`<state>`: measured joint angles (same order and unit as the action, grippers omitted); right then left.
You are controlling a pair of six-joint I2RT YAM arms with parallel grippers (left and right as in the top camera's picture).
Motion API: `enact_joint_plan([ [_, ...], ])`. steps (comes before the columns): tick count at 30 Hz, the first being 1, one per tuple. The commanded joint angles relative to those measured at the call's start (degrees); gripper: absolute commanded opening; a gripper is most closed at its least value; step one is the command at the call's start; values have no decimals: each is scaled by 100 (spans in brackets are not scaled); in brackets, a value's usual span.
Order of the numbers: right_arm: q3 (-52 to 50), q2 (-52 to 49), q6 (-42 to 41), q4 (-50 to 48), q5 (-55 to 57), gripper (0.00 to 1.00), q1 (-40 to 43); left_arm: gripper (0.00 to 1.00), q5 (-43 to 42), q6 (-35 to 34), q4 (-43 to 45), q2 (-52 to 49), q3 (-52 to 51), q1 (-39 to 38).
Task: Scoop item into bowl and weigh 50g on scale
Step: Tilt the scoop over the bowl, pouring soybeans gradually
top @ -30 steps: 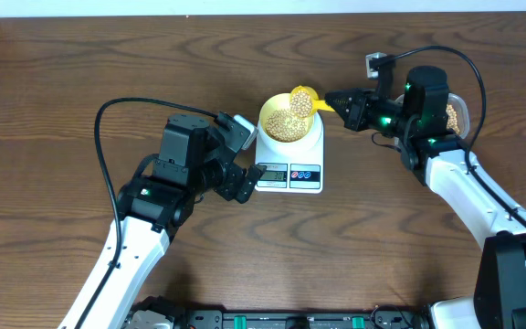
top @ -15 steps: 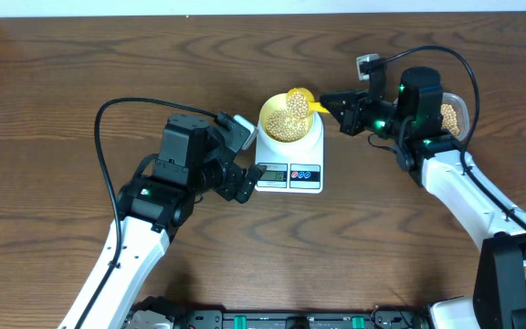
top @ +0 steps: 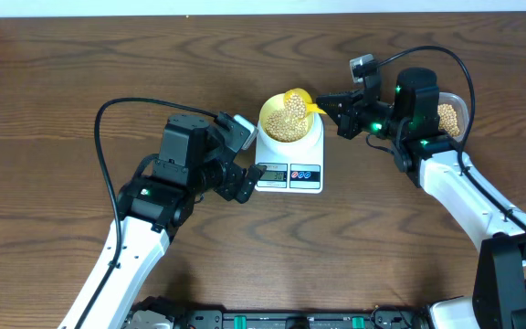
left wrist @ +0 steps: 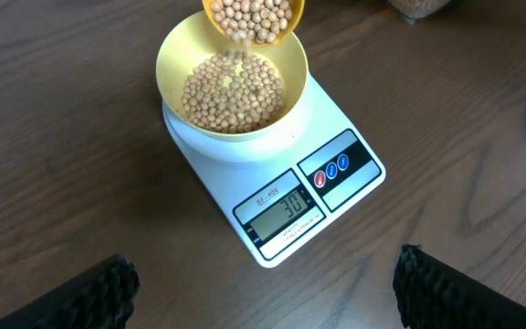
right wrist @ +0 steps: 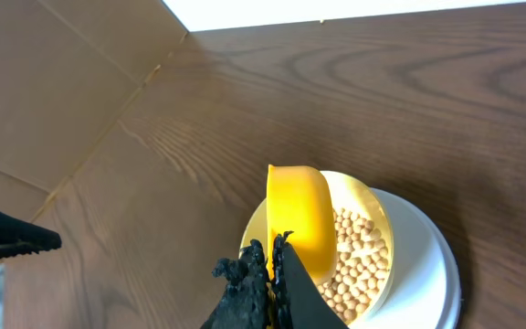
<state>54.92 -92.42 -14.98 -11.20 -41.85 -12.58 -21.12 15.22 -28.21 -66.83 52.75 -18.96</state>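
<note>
Right gripper [right wrist: 272, 254] clenching scoop [right wrist: 299, 215], tipping beans [left wrist: 231, 91] into bowl [left wrist: 173, 57] on scale [left wrist: 341, 114]. Left gripper [left wrist: 268, 288] released, empty. Display [left wrist: 286, 206] showing 30; next needing slow pouring.

gripper [right wrist: 276, 258] clamped on scoop [right wrist: 298, 212], above bowl [right wrist: 362, 194]

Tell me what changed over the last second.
The right hand, shut on the scoop by its handle, edged left toward the bowl and rolled at the wrist, tipping the scoop further so beans spill in. Nothing was taken up or let go. The left hand, open beside the scale, stayed put, as did scale and bowl.
</note>
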Motion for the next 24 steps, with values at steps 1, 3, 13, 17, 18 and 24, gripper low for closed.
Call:
enact_joint_plan([
  [1,4,-28,328,-17,-11,1,-35,91,-72,-9,4,61,-11,31],
  [3,4,-28,490,-15,-11,1,-39,92,-72,-9,4,61,-11,31],
  [13,4,-28,833,-17,-9,1,-39,92,-72,-9,4,61,-11,31],
  [17,4,-28,846,-17,-7,1,-39,92,-72,-9,4,61,-11,31],
  [18,4,-28,846,-17,-7,1,-39,91,-72,-9,4,61,-11,31],
  [24,4,-28,1040,-20,-7,1,-39,92,-72,-9,4,61,-11,31],
])
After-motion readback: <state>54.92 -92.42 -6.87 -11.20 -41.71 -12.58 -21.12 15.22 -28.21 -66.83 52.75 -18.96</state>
